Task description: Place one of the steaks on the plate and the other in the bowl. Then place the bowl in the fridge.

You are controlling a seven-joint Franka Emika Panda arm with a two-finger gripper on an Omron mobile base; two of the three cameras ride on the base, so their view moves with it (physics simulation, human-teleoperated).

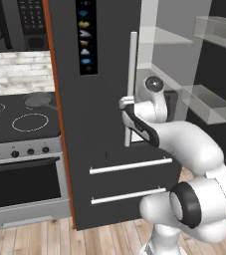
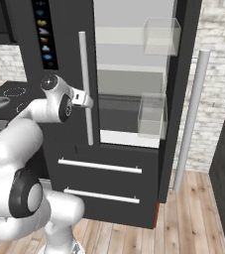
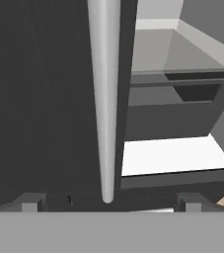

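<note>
Fridge (image 2: 129, 149), tall and dark grey, stands right of the stove (image 1: 22, 124); its right door (image 2: 183, 99) is swung wide, baring clear shelves so a bowl could go in. Gripper (image 3: 106, 207) hangs at the left door's long silver handle (image 3: 103, 99), jaws spread wide with the bar between them, clamping nothing, presumably ready to pull that door open.

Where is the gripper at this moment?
In the right base view the gripper is open at the long silver handle of the fridge's closed left door, beside the open compartment.
</note>
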